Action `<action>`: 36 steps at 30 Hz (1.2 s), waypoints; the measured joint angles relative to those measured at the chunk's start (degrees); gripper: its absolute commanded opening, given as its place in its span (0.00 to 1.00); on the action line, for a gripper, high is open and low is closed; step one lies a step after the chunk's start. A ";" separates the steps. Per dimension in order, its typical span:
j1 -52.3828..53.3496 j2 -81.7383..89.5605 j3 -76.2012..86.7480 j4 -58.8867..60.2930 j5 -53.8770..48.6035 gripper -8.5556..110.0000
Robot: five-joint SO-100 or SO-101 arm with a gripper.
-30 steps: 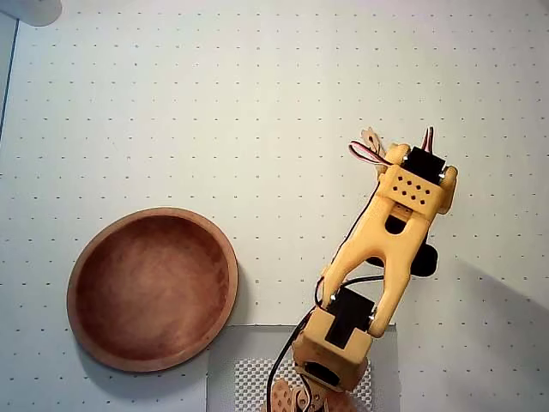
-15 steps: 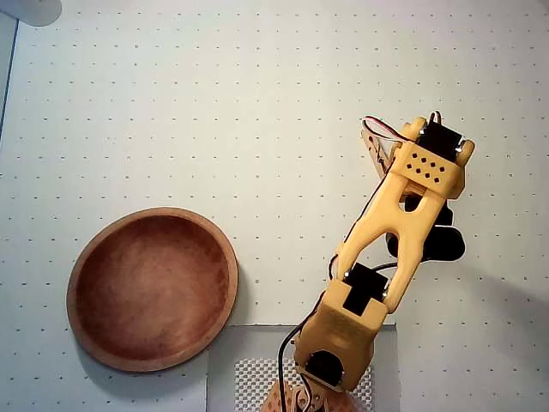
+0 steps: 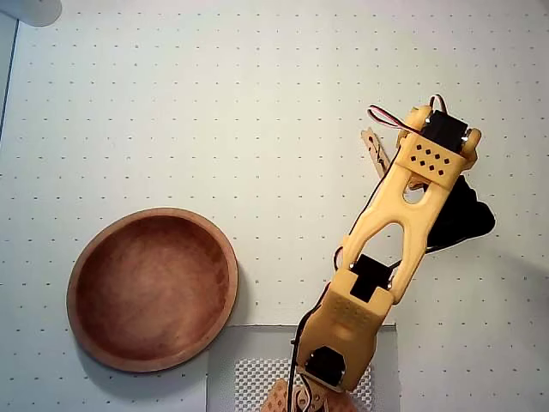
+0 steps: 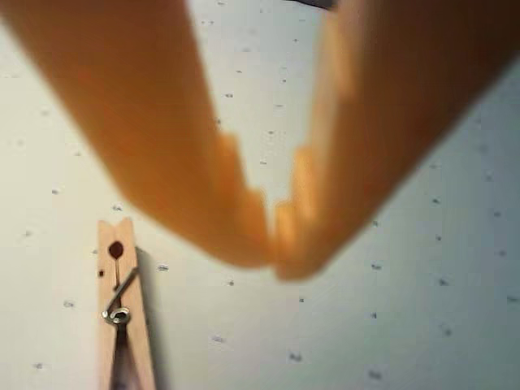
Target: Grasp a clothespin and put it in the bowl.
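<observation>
The clothespin, pale wood with a metal spring, lies on the dotted white mat just left of the arm's upper end in the overhead view; the arm covers its lower end. In the wrist view the clothespin lies flat at the lower left, beside my gripper and apart from it. Both orange fingertips meet at their tips, so the gripper is shut with nothing in it. The overhead view does not show the fingers, which sit under the arm. The wooden bowl sits far left and holds nothing.
The arm's base stands on a grey patterned pad at the bottom edge. A pale round object pokes in at the top left corner. The mat's left edge runs near the frame's left side.
The arm has stretched farther up and to the right in the overhead view. More of the clothespin now shows beside the arm's upper end. The bowl has not moved.
</observation>
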 measured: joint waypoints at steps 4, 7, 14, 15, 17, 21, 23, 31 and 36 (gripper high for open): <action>-0.09 -0.35 0.00 0.00 -3.60 0.05; -0.62 -2.72 0.00 0.00 -5.01 0.05; -5.10 -9.76 -3.34 0.00 -5.71 0.05; -5.27 -10.81 -4.48 0.00 -5.71 0.05; -5.71 -13.18 -7.29 0.00 -5.71 0.05; -7.29 -17.75 -12.92 0.00 -5.71 0.05; -7.56 -19.42 -15.47 0.00 -5.71 0.05; -7.29 -23.03 -20.65 0.00 -4.39 0.05; -7.38 -23.20 -21.01 0.00 -4.39 0.05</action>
